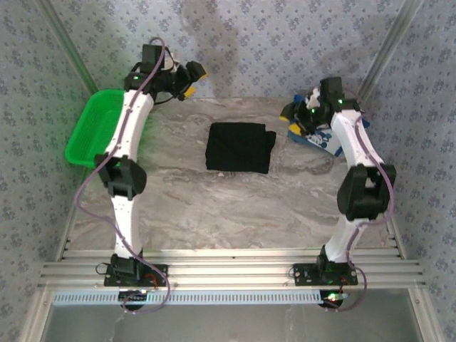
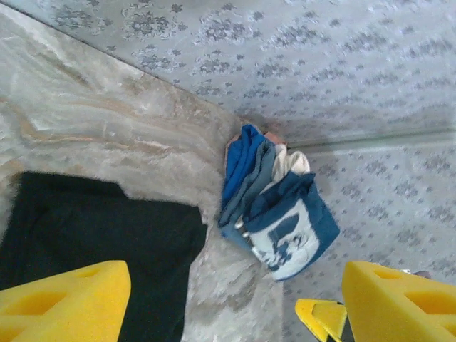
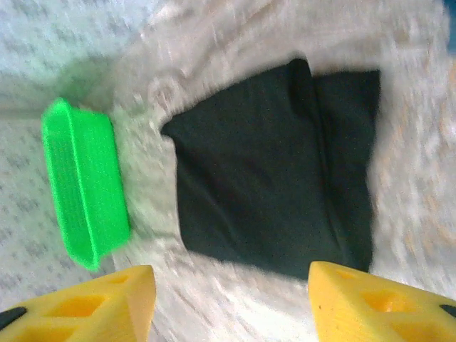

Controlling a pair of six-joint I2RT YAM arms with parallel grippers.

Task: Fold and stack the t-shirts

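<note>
Near the far edge of the worktop (image 1: 214,206), left of centre, the left gripper (image 1: 191,80) hangs raised; its yellow fingers (image 2: 64,303) stand wide apart with nothing between them; its wrist camera looks down on the right side of the black shirt (image 2: 100,242) and across to the navy shirt (image 2: 285,221).

Over the far right corner the right gripper (image 1: 296,117) sits well above the navy shirt (image 1: 317,139); its fingers (image 3: 385,303) are likewise spread and hold nothing; between them its own camera shows the black shirt (image 3: 278,185), blurred, and the basket (image 3: 82,178) beyond.

The black shirt (image 1: 240,147) lies folded into a flat, roughly square block on the far half of the worktop, about midway between the arms and touched by neither gripper; one folded edge shows as a narrower strip along its right side.

The navy shirt is bunched in the far right corner against the wall (image 2: 320,64), white print facing up, with other blue and pale folds of cloth showing beside it; it lies well apart from the black shirt.

The green basket (image 1: 92,128) sits at the far left corner, beside the left arm.
</note>
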